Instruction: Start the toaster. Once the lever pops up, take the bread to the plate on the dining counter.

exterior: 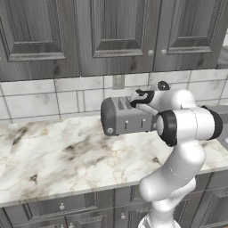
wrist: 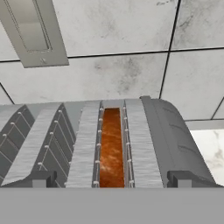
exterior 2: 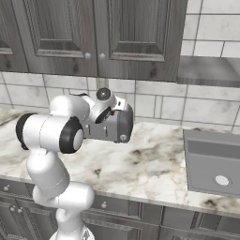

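Note:
The grey toaster [exterior: 122,118] stands on the marble worktop against the tiled wall. In the hand view I look down on the toaster [wrist: 162,135] from just above its top. The bread [wrist: 111,146], brown, sits down inside the rightmost slot. My gripper [wrist: 112,179] hangs open over that slot, with one dark fingertip [wrist: 43,178] at the left and the other at the right, touching nothing. From the base views the gripper [exterior: 141,98] [exterior 2: 114,108] is at the toaster's [exterior 2: 117,126] upper edge. The plate and the dining counter are out of view.
Grey wall cabinets [exterior: 111,31] hang above the worktop [exterior: 53,151]. A wall outlet [wrist: 30,30] sits behind the toaster. A grey sink [exterior 2: 213,164] lies to the right under a hood [exterior 2: 208,70]. My own arm's elbow [exterior: 187,124] stands before the toaster.

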